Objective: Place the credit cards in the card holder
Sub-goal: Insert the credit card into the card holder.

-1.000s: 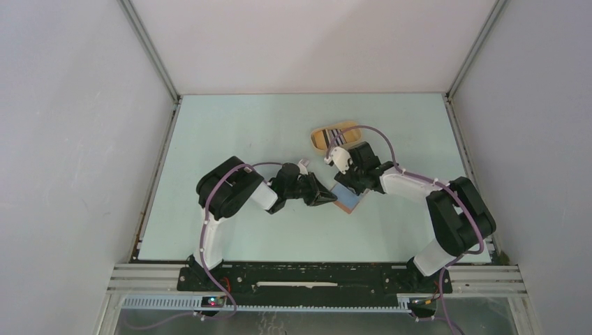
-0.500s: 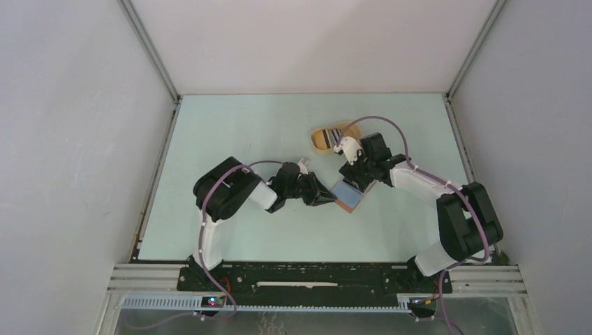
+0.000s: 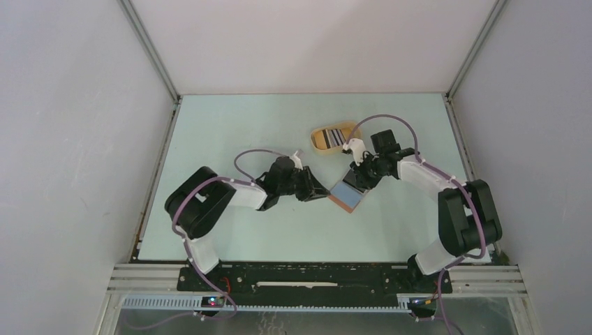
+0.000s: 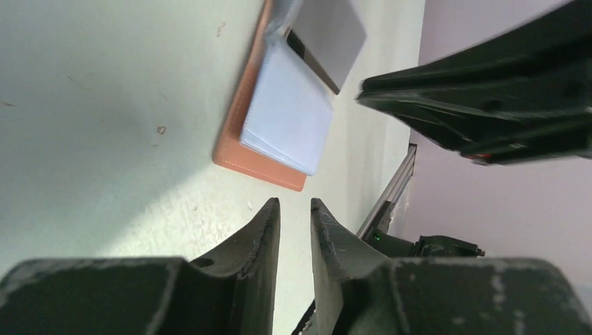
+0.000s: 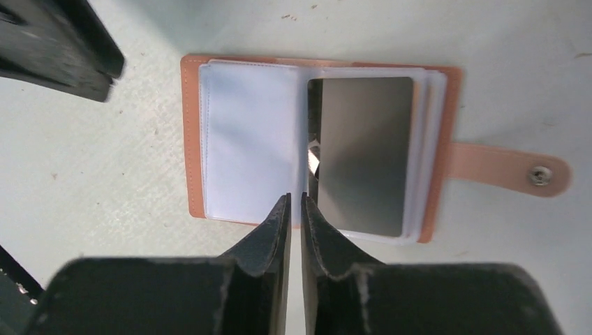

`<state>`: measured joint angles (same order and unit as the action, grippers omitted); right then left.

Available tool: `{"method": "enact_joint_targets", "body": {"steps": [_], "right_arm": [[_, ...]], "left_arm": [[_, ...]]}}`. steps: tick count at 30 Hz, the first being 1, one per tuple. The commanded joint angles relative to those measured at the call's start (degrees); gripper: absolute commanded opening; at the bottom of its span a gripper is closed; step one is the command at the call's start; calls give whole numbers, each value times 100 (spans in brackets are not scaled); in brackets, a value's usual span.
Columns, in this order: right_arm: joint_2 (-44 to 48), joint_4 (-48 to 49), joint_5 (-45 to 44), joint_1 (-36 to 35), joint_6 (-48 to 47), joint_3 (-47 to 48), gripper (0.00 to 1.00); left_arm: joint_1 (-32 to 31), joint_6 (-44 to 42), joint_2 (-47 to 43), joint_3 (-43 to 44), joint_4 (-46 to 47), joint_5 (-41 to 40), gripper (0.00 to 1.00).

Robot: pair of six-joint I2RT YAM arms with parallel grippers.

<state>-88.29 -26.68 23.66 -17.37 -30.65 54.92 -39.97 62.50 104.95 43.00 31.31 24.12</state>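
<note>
The card holder (image 3: 347, 196) lies open on the table, reddish-brown with clear pockets. A dark grey credit card (image 5: 363, 153) sits in its right-hand pocket, and the left pocket (image 5: 248, 139) looks empty. The snap tab (image 5: 509, 171) sticks out to the side. My right gripper (image 5: 294, 198) hovers just over the holder's near edge with its jaws almost touching and nothing between them. My left gripper (image 4: 294, 204) is a short way off the holder's (image 4: 279, 125) corner, slightly open and empty. Several overlapping credit cards rest in the yellow tray.
The yellow oval tray (image 3: 320, 140) stands just behind the holder, close to the right wrist. Both grippers (image 3: 319, 190) (image 3: 356, 178) crowd the holder from either side. Grey walls and metal rails border the pale green table (image 3: 237, 125).
The right gripper has shifted only slightly over the holder and closed its jaws. The left arm's elbow swung left, and its gripper eased slightly back from the holder and opened a little.
</note>
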Motion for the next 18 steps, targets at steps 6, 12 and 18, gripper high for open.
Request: {"method": "enact_joint_targets", "body": {"steps": [6,12,18], "right_arm": [[-688,-258,103,5,231,512,11],[-930,-211,-103,-78,336,629,10],[-947,-265,-53,-170,305,626,10]], "left_arm": [[-66,-788,-627,-58,286,-328,29],[-245,-757,-59,462,297,-153,28],[-275,-705,366,791,298,-50,27]]}}
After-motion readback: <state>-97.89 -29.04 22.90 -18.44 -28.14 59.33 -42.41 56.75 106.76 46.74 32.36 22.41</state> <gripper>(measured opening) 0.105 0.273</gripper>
